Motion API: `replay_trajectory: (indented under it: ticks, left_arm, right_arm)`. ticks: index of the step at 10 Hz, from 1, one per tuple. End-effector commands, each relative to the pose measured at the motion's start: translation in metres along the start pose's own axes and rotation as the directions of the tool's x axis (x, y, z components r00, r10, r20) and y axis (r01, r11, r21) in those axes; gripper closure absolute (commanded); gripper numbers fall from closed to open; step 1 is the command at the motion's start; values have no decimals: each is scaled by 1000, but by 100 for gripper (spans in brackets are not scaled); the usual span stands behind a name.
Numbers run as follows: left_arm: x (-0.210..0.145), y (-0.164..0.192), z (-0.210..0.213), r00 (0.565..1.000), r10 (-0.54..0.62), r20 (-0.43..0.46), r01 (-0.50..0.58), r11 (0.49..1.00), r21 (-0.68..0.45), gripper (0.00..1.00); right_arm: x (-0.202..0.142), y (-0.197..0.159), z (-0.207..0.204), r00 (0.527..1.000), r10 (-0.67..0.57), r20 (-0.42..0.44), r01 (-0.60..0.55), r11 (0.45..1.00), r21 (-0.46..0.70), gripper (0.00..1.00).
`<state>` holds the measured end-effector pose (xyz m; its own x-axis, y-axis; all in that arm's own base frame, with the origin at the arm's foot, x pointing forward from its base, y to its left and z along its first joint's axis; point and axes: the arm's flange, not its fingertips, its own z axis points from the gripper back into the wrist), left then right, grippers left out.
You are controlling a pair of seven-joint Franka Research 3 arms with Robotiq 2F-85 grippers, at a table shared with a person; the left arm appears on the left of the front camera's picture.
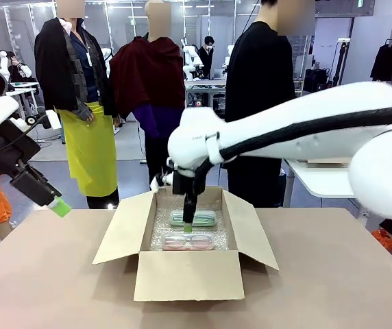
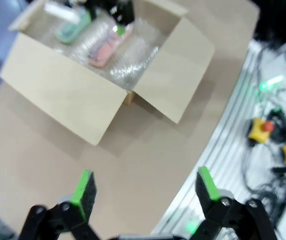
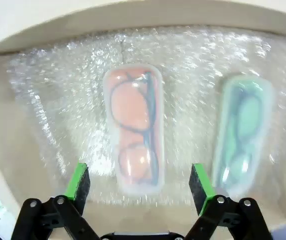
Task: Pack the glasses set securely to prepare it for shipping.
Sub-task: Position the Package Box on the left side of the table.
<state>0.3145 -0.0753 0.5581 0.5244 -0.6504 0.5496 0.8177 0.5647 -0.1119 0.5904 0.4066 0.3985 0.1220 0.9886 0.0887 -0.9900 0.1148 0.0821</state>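
**Right fingers spread over the pink case, inside the box**

The right arm reaches across the middle, its right gripper [image 1: 188,223] [image 3: 139,177] pointing straight down into the cardboard box [image 1: 189,275] [image 2: 58,95]; its fingers are spread and grip nothing. The pink case [image 1: 188,241] [image 3: 133,135] lies lengthwise between them on bubble wrap [image 3: 58,90]; contact cannot be told. The mint green case [image 1: 206,218] [image 3: 243,130] lies parallel, just outside one finger, apart from the pink. The left gripper [image 1: 59,205] [image 2: 146,186] hangs tilted, fingers spread and empty, over bare worktop [image 1: 45,274] [image 2: 133,150] near its edge; both cases blur in its view. The box flaps stand open.
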Motion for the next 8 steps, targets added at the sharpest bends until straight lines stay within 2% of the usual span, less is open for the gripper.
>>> replay_trajectory:
  ticks: [1,3,5,6,8]
  left_arm:
    - [15,26,-6,987,161,17,-160,986,-56,0]
    - [19,50,-19,964,263,28,-260,962,-84,0]
    - [22,79,-34,944,327,46,-316,934,-165,0]
    - [20,99,-40,935,345,77,-321,920,-223,0]
    - [11,135,-57,898,438,51,-395,850,-350,0]
  right_arm:
    - [-43,34,47,985,-154,73,160,984,-79,0]
    - [-94,54,85,931,-317,180,342,931,-129,0]
    - [-149,75,101,834,-453,315,511,850,-129,0]
    - [-182,83,101,778,-528,340,590,800,-108,0]
    - [-237,101,108,632,-654,416,737,673,-60,0]
